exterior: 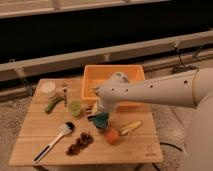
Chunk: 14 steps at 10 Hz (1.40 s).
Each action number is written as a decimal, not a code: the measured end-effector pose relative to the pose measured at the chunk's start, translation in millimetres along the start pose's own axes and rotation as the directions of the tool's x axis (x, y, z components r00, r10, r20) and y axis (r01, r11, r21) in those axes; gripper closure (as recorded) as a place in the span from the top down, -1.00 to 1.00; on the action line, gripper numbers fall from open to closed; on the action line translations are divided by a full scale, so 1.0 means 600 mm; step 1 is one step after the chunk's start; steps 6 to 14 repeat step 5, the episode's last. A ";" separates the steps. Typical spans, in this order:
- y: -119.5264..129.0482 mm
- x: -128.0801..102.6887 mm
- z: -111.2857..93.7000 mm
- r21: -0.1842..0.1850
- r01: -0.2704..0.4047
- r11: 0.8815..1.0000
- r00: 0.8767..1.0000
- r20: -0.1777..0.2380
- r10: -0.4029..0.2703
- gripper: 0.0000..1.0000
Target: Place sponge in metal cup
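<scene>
My gripper (99,113) hung low over bench (30,125) centre, just in front of the orange bin (112,75), w/ the sponge (100,120) clamped in it, teal pad drooping under the fingers. Metal cup (101,129) sat directly below, mostly hidden by sponge; couldn't tell if they touched. Orange fruit (112,136) just right of cup. Pale green cup (75,107) to the left, dish brush (54,141) front-left.

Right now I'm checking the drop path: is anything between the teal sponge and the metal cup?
Nothing visible is. The gripper holds the flat teal-green sponge just over the spot by the orange fruit; the sponge hides the small dark metal cup beneath it.
</scene>
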 end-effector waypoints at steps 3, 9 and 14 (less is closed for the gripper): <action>0.013 0.000 0.001 -0.009 0.013 1.000 1.000 0.006 -0.013 0.60; 0.014 0.000 0.001 -0.009 0.015 1.000 1.000 0.006 -0.014 0.60; 0.014 0.000 0.001 -0.009 0.015 1.000 1.000 0.006 -0.014 0.60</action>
